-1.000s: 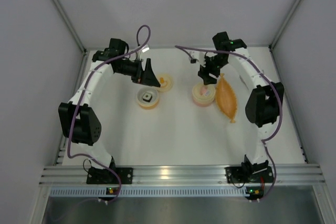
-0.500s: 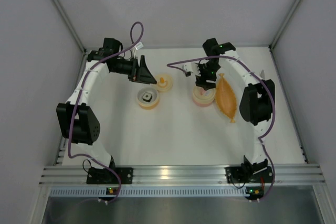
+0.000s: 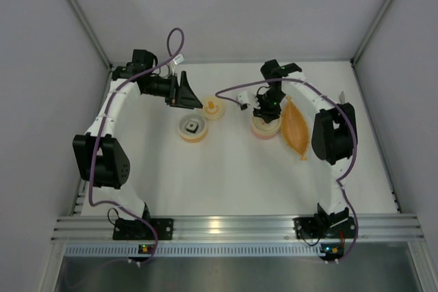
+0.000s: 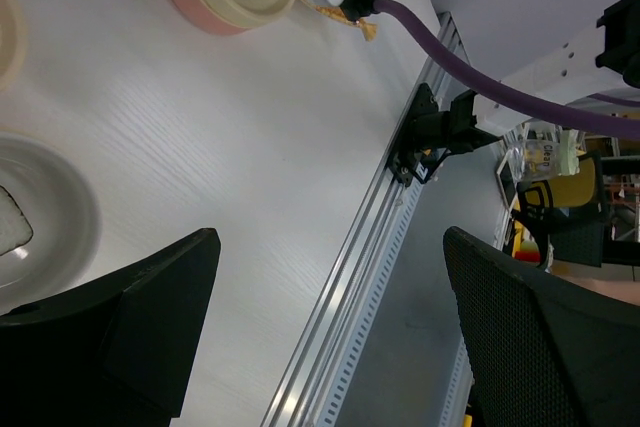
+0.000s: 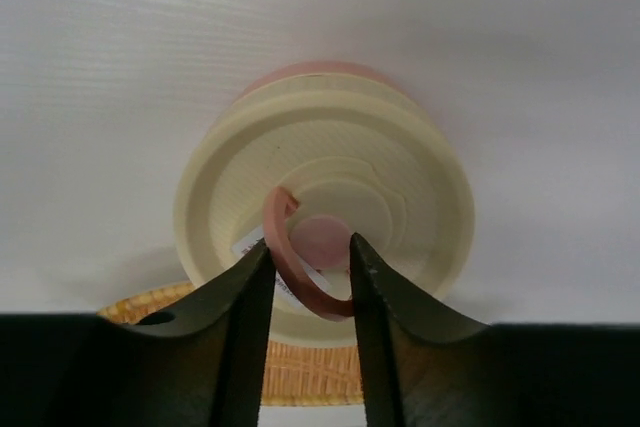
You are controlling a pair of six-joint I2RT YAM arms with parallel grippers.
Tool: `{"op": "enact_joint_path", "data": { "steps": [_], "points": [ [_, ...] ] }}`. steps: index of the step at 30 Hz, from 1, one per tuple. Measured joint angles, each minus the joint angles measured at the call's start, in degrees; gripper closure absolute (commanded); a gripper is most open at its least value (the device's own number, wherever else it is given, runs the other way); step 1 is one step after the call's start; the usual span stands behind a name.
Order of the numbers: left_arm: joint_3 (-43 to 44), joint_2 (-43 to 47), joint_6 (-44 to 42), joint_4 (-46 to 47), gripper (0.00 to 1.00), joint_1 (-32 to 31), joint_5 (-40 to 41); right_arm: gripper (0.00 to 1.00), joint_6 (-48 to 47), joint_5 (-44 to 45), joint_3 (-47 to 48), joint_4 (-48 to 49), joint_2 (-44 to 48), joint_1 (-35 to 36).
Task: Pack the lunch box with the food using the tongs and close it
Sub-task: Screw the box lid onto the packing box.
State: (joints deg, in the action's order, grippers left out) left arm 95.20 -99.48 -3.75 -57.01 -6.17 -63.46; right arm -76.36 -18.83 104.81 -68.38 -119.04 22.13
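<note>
Woven basket [image 3: 296,131]: flat on table [image 3: 233,176], just right of lunch box [image 3: 265,130], long axis far-to-near, pointed tip toward the near edge | lunch box: right of centre, lid [image 5: 330,197] on | left gripper [image 4: 330,237]: jaws wide, holding nothing | right gripper [image 5: 308,245]: jaws narrow astride lid's pink loop [image 5: 285,262] (pinching or only flanking, cannot tell)

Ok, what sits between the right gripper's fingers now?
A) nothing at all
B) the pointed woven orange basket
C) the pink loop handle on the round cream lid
C: in the right wrist view the right gripper straddles the pink loop handle on the round cream lid.
</note>
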Motion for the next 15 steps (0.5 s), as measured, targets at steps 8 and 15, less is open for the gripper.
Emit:
{"op": "enact_joint_path", "data": {
  "steps": [8, 15],
  "points": [
    [-0.28, 0.02, 0.68, 0.07, 0.02, 0.26, -0.02, 1.00, 4.74, -0.61, -4.07, 2.93, 2.36, -0.13],
    [-2.01, 0.68, 0.90, 0.39, 0.02, 0.81, -0.02, 1.00, 13.88, -2.56, -7.80, 7.78, 4.57, -0.17]
  ]
}}
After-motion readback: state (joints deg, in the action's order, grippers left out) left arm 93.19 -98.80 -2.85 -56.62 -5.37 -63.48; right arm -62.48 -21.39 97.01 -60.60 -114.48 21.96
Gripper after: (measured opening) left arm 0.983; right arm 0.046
